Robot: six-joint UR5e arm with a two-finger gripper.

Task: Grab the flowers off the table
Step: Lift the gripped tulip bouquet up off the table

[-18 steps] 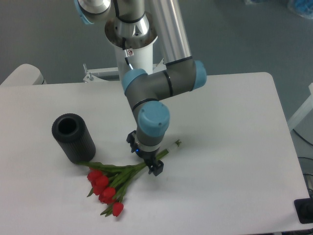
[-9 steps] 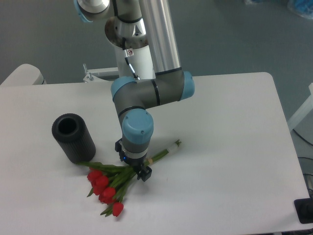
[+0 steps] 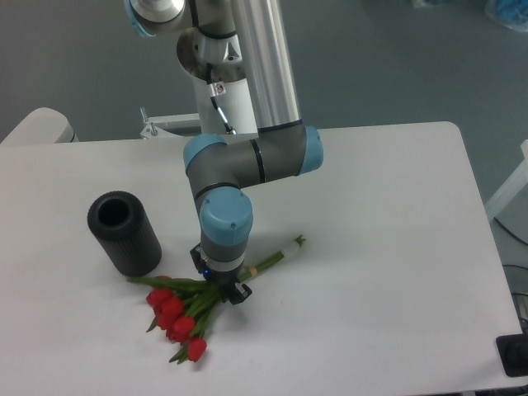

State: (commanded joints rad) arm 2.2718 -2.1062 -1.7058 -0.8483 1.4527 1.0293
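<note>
The flowers (image 3: 183, 312), red tulip buds on green stems with a tan band and pale stem ends, lie on the white table (image 3: 388, 247) at the front left. My gripper (image 3: 219, 289) points straight down over the stems, just left of the tan band, with a finger on each side of the bunch. The wrist hides most of the fingers, so I cannot tell whether they press on the stems. The buds rest on the table.
A black ribbed cylinder vase (image 3: 124, 233) stands upright just left of the flowers, close to the leaf tips. The arm's base rises at the table's back edge. The table's front edge is near the buds.
The gripper has moved left along the stems, from near the tan band toward the leaves, and sits lower over the bunch. The flowers have shifted only slightly.
</note>
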